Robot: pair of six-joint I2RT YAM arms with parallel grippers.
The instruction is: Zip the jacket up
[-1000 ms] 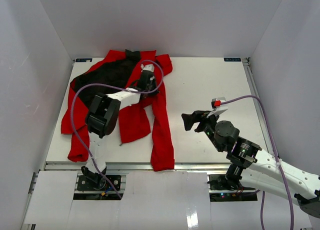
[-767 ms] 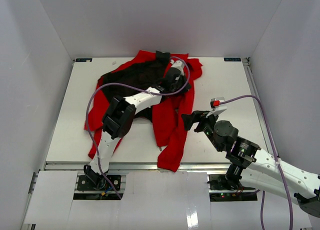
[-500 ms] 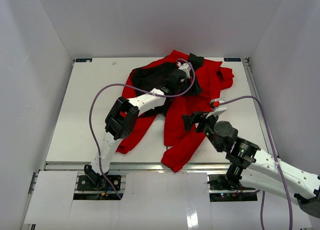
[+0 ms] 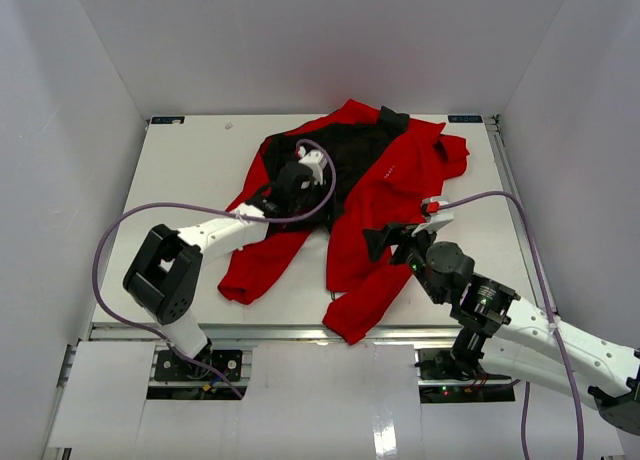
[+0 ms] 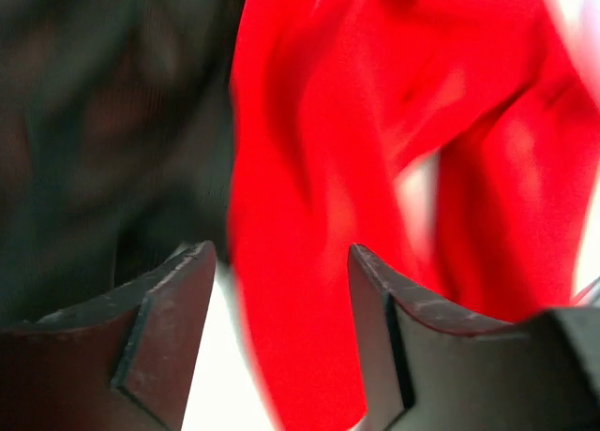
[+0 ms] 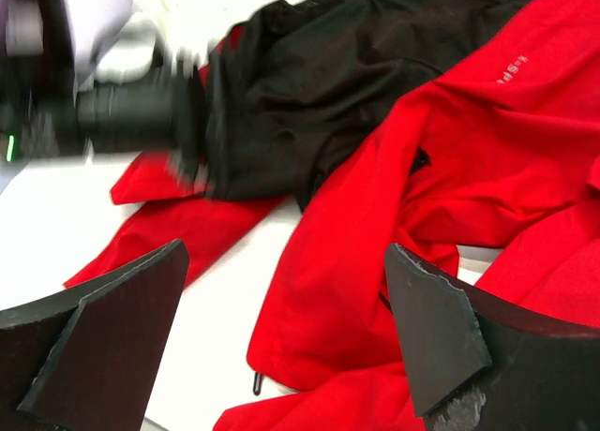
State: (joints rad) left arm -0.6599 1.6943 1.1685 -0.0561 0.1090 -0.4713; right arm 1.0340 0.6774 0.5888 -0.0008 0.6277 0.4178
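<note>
**On the table, centre to far right: jacket lies open, zip not begun**

At the left, bare table (image 4: 180,180), white. The left arm reaches in across it, low. Left gripper (image 5: 278,251) has its fingers spread with nothing between them. It hangs over the seam where the black lining (image 4: 345,155) meets red cloth. The wrist view is blurred, so I cannot tell whether it touches the cloth.

In the middle, the jacket (image 4: 395,195) is rumpled, front thrown wide, lining up. One sleeve (image 4: 255,270) trails toward the near left. The white lettering (image 6: 506,70) shows on the right-hand panel. A second red fold (image 4: 365,300) runs down to the near edge.

At the right, the right gripper (image 6: 286,253) has its fingers wide apart and empty. It is poised above the near part of the red panel, not touching. A small dark tab (image 6: 257,382) sits at the red edge below it. It may be the zip pull, but it is too small to be sure.

Step, as I judge it: arranging the garment only. The two front edges are well apart and the lining is exposed.

The next move calls for:
- smoothing the panels flat and folding the left one over the lining
- finding both zip ends at the hem and bringing them together
- one hand pinning the hem while the other takes the pull
- soft cloth will bunch, so a taut hold is needed
</note>
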